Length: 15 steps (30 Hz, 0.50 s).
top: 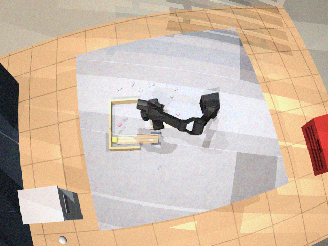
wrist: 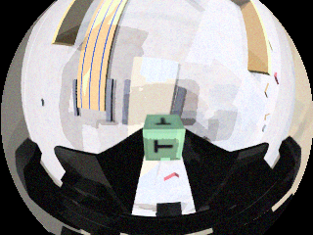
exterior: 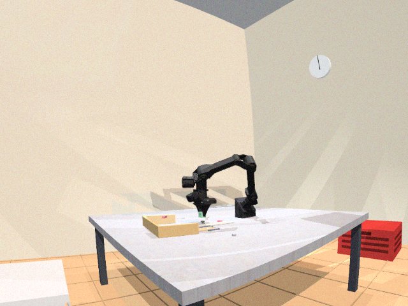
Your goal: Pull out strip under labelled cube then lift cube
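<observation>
My gripper is shut on the labelled cube, a small green cube marked with a dark T. It holds the cube just above the white table, close to the open side of the wooden tray. In the overhead view the arm hides the cube and the fingers. Several tan strips lie side by side at the tray's near edge. A yellow cube rests on their far end. A pale strip lies under the arm.
A pink block lies inside the tray. Small coloured bits are scattered behind the tray. A small ring lies on the table in front. The arm's base stands to the right. A red crate and a white box stand on the floor.
</observation>
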Tool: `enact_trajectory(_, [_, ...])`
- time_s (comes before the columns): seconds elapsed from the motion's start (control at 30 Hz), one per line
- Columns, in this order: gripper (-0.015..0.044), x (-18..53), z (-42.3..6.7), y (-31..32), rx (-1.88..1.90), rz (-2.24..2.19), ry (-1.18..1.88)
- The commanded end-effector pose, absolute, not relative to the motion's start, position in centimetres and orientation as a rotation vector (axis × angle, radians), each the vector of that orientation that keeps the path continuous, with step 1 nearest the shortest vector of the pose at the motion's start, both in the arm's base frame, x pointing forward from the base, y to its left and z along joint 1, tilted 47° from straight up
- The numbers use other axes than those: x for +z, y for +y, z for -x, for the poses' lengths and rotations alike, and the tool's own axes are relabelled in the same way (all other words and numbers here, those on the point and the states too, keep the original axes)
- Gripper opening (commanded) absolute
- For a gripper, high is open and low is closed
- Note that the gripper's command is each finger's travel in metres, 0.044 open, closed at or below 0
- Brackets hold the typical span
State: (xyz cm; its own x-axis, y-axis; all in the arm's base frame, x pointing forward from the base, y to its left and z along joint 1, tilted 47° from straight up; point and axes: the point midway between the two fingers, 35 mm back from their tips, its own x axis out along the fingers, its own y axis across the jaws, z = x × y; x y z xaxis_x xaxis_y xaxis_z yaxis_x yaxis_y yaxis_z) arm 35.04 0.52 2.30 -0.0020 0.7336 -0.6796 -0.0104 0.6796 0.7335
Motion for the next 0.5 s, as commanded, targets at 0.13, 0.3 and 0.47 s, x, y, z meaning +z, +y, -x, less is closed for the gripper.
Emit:
enact_trajectory(0.13, [0.0000,2.5,-32.4,0.2,0.650,-0.629,1.468])
enact_trajectory(0.3, [0.0000,2.3,-30.6,0.1,0.650,-0.629,1.470])
enact_trajectory(0.47, [0.0000,2.6,-30.4,-0.2,0.650,-0.629,1.470])
